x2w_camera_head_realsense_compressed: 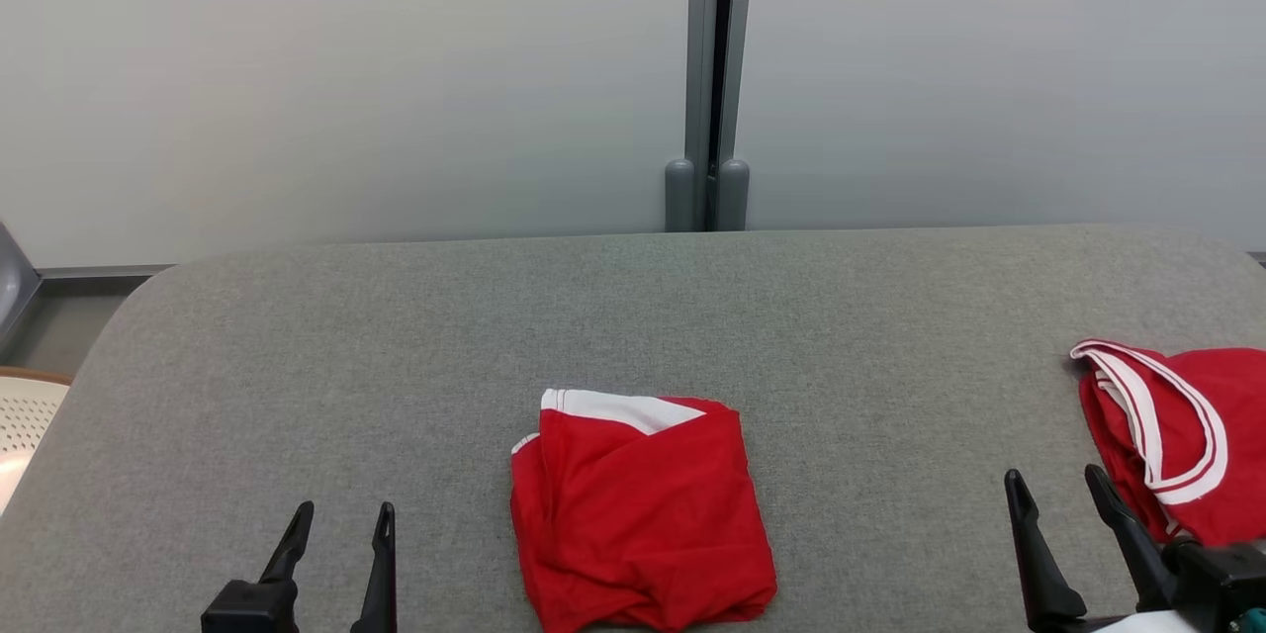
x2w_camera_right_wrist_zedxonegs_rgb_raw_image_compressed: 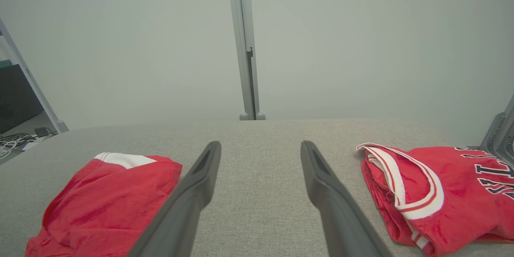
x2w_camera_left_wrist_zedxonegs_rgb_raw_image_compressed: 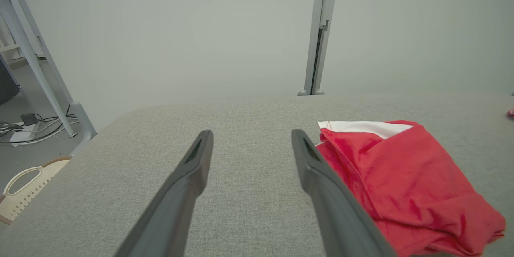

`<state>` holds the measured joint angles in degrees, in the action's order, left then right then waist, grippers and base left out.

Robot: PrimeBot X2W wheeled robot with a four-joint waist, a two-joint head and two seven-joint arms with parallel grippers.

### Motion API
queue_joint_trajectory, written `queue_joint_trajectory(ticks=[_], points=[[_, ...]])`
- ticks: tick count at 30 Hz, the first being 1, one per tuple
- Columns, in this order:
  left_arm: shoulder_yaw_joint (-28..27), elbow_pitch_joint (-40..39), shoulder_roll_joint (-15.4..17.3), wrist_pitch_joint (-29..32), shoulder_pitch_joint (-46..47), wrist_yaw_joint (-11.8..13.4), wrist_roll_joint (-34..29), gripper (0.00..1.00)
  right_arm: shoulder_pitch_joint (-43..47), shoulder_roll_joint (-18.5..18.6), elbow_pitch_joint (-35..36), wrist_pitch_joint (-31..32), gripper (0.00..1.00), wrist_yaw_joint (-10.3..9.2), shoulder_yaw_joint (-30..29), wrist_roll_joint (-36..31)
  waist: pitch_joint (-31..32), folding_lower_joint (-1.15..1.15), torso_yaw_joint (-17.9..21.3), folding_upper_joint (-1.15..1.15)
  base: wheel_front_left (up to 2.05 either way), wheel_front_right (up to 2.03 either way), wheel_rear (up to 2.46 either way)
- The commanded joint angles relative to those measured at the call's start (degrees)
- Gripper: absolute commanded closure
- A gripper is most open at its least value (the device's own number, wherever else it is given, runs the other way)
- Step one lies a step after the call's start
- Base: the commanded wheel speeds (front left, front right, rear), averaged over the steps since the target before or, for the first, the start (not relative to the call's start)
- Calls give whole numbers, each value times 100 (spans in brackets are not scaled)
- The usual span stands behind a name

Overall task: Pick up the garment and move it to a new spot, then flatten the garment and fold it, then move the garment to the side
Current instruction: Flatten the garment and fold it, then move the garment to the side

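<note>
A red garment (x2w_camera_head_realsense_compressed: 638, 514) with a white band lies folded into a rough square on the grey fabric table (x2w_camera_head_realsense_compressed: 445, 336), near the front middle. It also shows at the right of the left wrist view as the red garment (x2w_camera_left_wrist_zedxonegs_rgb_raw_image_compressed: 401, 176) and at the left of the right wrist view (x2w_camera_right_wrist_zedxonegs_rgb_raw_image_compressed: 104, 200). My left gripper (x2w_camera_head_realsense_compressed: 343, 511) stands open at the lower left, left of the garment and apart from it, with nothing between its fingers (x2w_camera_left_wrist_zedxonegs_rgb_raw_image_compressed: 252, 133). My right gripper (x2w_camera_head_realsense_compressed: 1052, 475) is open at the lower right, also with nothing in it (x2w_camera_right_wrist_zedxonegs_rgb_raw_image_compressed: 261, 144).
A second red garment (x2w_camera_head_realsense_compressed: 1187, 435) with white trim and dark letters (x2w_camera_right_wrist_zedxonegs_rgb_raw_image_compressed: 437, 192) lies folded at the table's right edge, just right of my right gripper. A pale perforated basket (x2w_camera_head_realsense_compressed: 20, 425) sits off the table's left side. A grey post (x2w_camera_head_realsense_compressed: 714, 69) and wall stand behind.
</note>
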<state>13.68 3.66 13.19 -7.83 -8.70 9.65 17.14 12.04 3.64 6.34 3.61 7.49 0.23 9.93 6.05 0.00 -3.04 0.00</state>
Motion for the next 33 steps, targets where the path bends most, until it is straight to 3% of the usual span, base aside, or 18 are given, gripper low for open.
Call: queue_joint_trajectory(ticks=[1, 21, 26, 33], points=[[7, -18, 33, 4, -21, 22, 14, 0, 50, 9, 14, 17, 0, -1, -6, -35, 6, 0, 3, 0, 0, 0, 0], [109, -21, 40, -38, 130, 63, 20, 0, 35, 6, -72, 77, 0, -1, -61, 8, 10, 0, -119, 0, 0, 0, 0], [216, -38, 12, -94, 403, -24, -49, 0, -114, 45, -414, 78, 0, -1, 20, 86, -136, 0, -388, 0, 0, 0, 0], [453, 86, -65, -166, 907, -235, -111, 0, -637, 130, -1619, -36, 0, -1, 497, 297, -414, 0, -1050, 0, 0, 0, 0]])
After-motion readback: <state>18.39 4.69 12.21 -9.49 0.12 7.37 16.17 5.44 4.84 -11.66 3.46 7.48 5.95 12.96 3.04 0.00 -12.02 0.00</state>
